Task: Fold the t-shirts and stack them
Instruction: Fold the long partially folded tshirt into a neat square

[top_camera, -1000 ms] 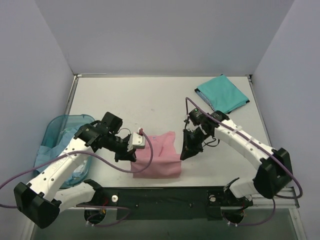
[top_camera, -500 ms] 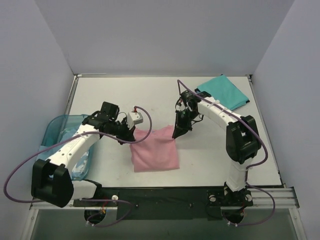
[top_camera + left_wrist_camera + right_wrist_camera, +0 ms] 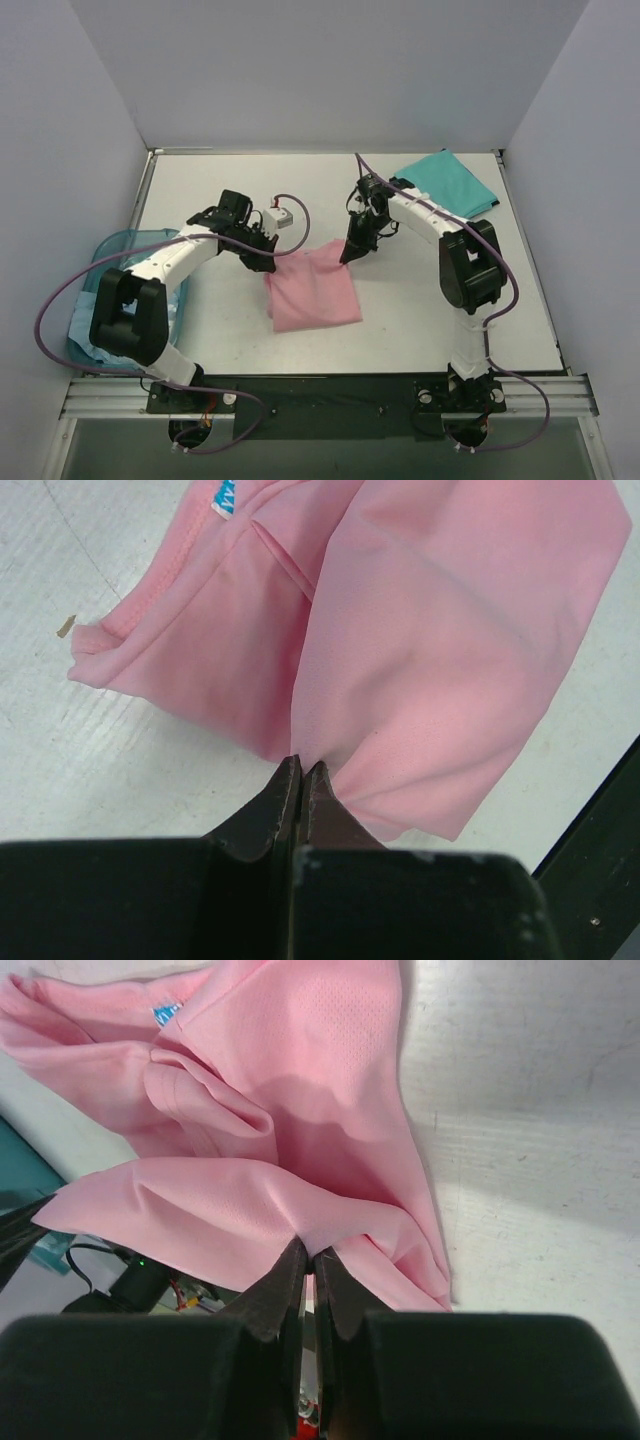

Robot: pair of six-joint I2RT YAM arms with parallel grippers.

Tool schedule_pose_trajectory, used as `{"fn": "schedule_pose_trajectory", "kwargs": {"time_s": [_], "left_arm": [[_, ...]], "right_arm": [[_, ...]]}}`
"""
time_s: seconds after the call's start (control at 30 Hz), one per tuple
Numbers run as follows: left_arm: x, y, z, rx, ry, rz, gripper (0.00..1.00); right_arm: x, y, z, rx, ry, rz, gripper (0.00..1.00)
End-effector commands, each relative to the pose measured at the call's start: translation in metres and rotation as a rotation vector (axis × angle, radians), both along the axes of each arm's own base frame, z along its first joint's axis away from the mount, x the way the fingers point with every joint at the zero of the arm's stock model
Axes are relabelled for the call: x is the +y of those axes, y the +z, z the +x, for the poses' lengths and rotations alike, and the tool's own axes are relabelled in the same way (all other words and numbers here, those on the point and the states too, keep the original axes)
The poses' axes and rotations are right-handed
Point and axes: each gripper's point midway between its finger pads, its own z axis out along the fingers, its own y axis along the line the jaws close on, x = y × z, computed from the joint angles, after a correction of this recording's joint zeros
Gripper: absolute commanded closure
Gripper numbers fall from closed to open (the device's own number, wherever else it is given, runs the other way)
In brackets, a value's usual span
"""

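The light pink t-shirt (image 3: 313, 287) lies partly folded on the white table, its far edge lifted. My left gripper (image 3: 268, 262) is shut on the shirt's far left corner; in the left wrist view the pink cloth (image 3: 440, 660) runs out from the pinched tips (image 3: 301, 770). My right gripper (image 3: 347, 256) is shut on the far right corner, and the pink cloth (image 3: 290, 1090) hangs from the tips (image 3: 307, 1256) in the right wrist view. A folded teal green t-shirt (image 3: 446, 187) rests at the far right. Pale blue cloth (image 3: 92, 320) sits in the basket.
The translucent blue plastic basket (image 3: 115, 258) stands at the table's left edge beside the left arm. Purple cables loop from both arms. Grey walls close in the table on three sides. A black rail (image 3: 320, 392) runs along the near edge.
Both grippers have carried the pink t-shirt's held edge away from the arm bases toward the far side, and the cloth has slid with them. Both arms are stretched further out.
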Motion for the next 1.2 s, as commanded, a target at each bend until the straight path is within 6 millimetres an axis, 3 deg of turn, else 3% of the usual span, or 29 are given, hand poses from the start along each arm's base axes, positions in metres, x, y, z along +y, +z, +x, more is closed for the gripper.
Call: {"fn": "schedule_pose_trajectory", "kwargs": {"time_s": [0.0, 0.07, 0.1, 0.2, 0.3, 0.33, 0.47, 0.6, 0.67, 0.87, 1.0, 1.07, 1.13, 1.17], "left_arm": [[-0.007, 0.007, 0.030, -0.052, 0.057, -0.017, 1.00], [-0.007, 0.006, 0.035, -0.051, 0.070, -0.016, 0.97], [-0.005, 0.004, 0.040, -0.060, 0.086, 0.001, 0.90], [0.000, 0.003, 0.062, -0.121, 0.135, 0.038, 0.81], [0.003, 0.002, 0.077, -0.138, 0.153, 0.075, 0.60], [0.004, 0.001, 0.075, -0.120, 0.152, 0.080, 0.57], [0.004, 0.007, 0.072, -0.101, 0.142, 0.070, 0.43], [0.014, 0.012, 0.058, -0.009, 0.149, 0.009, 0.33], [0.016, 0.004, 0.052, 0.019, 0.139, 0.006, 0.32], [-0.003, -0.001, 0.048, 0.033, 0.084, -0.043, 0.30], [-0.003, -0.016, 0.048, 0.070, 0.077, -0.029, 0.30], [-0.003, -0.027, 0.049, 0.089, 0.082, -0.002, 0.30], [-0.002, -0.034, 0.053, 0.091, 0.084, 0.019, 0.30], [-0.001, -0.036, 0.055, 0.088, 0.087, 0.024, 0.30]], "right_arm": [[0.001, -0.004, 0.018, -0.019, -0.059, 0.012, 1.00], [0.002, -0.008, 0.028, -0.031, -0.070, 0.009, 0.89], [0.002, -0.006, 0.034, -0.043, -0.078, 0.008, 0.87], [-0.003, -0.007, 0.052, -0.078, -0.094, -0.007, 0.64], [-0.007, 0.009, 0.071, -0.148, -0.066, 0.017, 0.55], [-0.009, 0.019, 0.074, -0.183, -0.053, 0.020, 0.53], [-0.023, 0.037, 0.062, -0.298, 0.055, -0.025, 0.52], [-0.034, 0.016, 0.036, -0.259, 0.117, -0.049, 0.48], [-0.028, 0.003, 0.029, -0.232, 0.134, -0.030, 0.48], [-0.001, -0.010, 0.023, -0.193, 0.174, 0.022, 0.49], [-0.004, -0.021, 0.026, -0.170, 0.152, -0.005, 0.49], [-0.006, -0.027, 0.027, -0.161, 0.144, -0.019, 0.52], [-0.005, -0.029, 0.028, -0.157, 0.143, -0.019, 0.60], [-0.004, -0.028, 0.030, -0.162, 0.143, -0.015, 0.72]]}}
